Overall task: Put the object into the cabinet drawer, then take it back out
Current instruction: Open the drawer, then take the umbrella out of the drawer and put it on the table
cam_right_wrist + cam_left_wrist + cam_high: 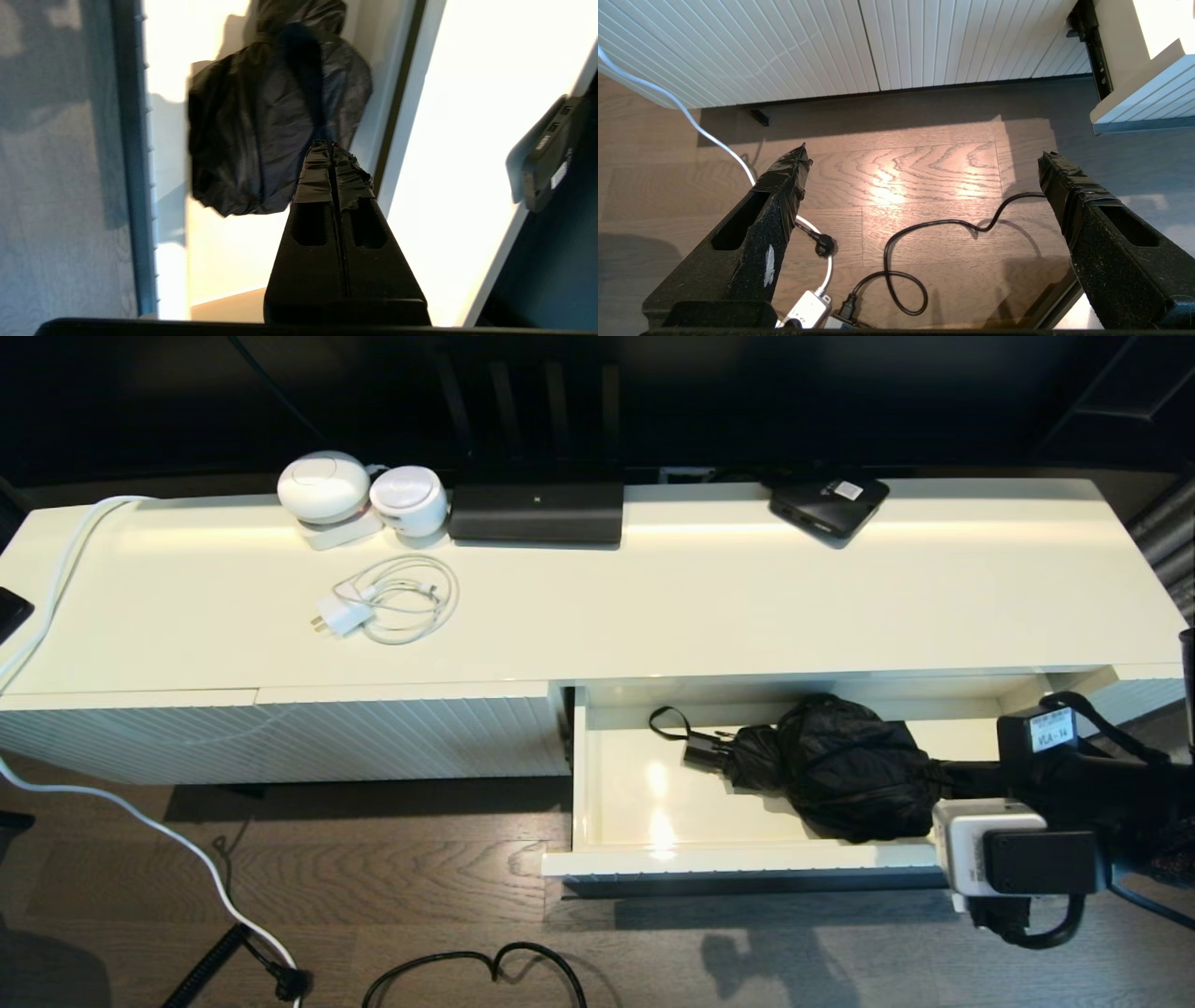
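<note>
The black compact folding umbrella with bunched fabric [845,765] is seen in the head view lying inside the pulled-out cream-white ribbed drawer [747,861], directly ahead of the right gripper [943,775], whose tip is at the fabric's near end. The umbrella's short handle and wrist loop are pointed away from that gripper. In the left wrist view, the left gripper [922,163] is held above the wooden floor [924,177], its fingers [784,182] set wide apart. In the right wrist view, the right gripper's taped fingers [317,172] are pressed together, with the umbrella just beyond their tips; a grip on the fabric cannot be confirmed.
</note>
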You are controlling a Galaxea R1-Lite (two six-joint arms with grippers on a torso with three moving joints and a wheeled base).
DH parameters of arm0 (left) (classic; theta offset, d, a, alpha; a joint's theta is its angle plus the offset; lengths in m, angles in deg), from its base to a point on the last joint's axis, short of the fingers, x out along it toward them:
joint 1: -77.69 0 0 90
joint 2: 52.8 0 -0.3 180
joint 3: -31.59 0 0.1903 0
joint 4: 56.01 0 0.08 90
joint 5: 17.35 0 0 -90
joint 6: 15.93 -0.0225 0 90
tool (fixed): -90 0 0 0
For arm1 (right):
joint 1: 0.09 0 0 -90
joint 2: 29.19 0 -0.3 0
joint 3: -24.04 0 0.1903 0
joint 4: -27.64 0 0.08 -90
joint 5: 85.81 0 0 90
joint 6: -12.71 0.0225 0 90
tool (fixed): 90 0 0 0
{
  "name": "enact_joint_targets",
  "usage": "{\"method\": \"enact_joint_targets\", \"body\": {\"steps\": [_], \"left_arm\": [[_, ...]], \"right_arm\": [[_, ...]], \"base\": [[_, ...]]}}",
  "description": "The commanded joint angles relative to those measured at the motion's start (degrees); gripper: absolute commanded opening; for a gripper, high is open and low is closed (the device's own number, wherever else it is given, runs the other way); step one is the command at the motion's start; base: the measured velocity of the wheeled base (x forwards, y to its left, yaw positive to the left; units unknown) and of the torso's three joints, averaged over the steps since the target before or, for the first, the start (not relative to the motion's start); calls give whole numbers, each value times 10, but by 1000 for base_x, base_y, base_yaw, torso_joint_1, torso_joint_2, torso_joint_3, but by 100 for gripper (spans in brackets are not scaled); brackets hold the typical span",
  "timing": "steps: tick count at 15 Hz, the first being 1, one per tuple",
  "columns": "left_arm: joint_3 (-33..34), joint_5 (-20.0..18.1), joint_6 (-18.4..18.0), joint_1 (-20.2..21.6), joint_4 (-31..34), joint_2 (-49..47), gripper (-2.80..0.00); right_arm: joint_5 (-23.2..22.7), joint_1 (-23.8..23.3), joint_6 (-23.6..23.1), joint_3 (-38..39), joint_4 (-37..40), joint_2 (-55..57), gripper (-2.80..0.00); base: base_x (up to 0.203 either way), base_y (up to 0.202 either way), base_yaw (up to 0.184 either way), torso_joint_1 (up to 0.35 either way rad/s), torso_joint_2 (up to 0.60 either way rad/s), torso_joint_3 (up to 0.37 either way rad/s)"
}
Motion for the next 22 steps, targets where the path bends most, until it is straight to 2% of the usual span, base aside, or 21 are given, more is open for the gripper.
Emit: {"method": "enact_joint_targets", "body": {"steps": [1,2,4,5,7,9,12,22], "left_arm": [[0,0,0,0,0,-1,0],[0,0,0,0,0,-1,0],[0,0,0,0,0,-1,0],[0,0,0,0,0,-1,0],[0,0,0,0,0,-1,0],[0,0,0,0,0,-1,0],[0,0,0,0,0,-1,0],[0,0,0,0,0,-1,0]], "right_arm": [[1,3,-3,-18,-1,32,-280],[0,0,-1,-24,0,44,0],[2,-10,1,-24,5,61,0],[2,-29,7,-22,7,65,0],[2,-52,47,-23,25,77,0],[4,-58,93,-39,50,100,0],[16,-67,137,-61,56,130,0],[12,-47,161,-143,56,215,0]], "base": [[0,0,0,0,0,0],[0,0,0,0,0,0],[0,0,0,0,0,0],[0,0,0,0,0,0],[0,0,0,0,0,0],[0,0,0,0,0,0],[0,0,0,0,0,0],[0,0,0,0,0,0]]}}
